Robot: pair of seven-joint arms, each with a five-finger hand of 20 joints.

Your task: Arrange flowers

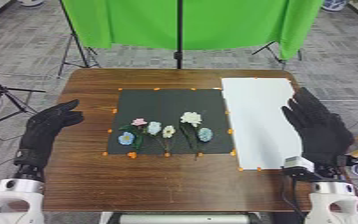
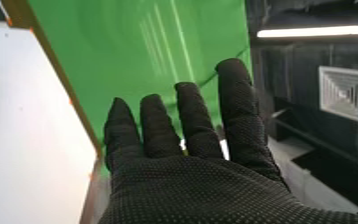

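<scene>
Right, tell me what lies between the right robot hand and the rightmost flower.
In the head view, the white sheet, then the dark mat's right margin, before that pale blue flower.

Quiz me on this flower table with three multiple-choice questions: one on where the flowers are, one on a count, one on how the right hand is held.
1. Where do the flower heads lie?
A) On the white sheet
B) On the dark sheet
C) On the floor

2. How many flower heads are pink?
A) One
B) Three
C) Five

3. How is the right hand?
A) Curled round a stem
B) In a fist
C) Fingers straight, nothing held

1: B, they all rest within its edges.
2: A, a single pink bloom shows.
3: C, the gloved fingers extend with nothing in them.
</scene>
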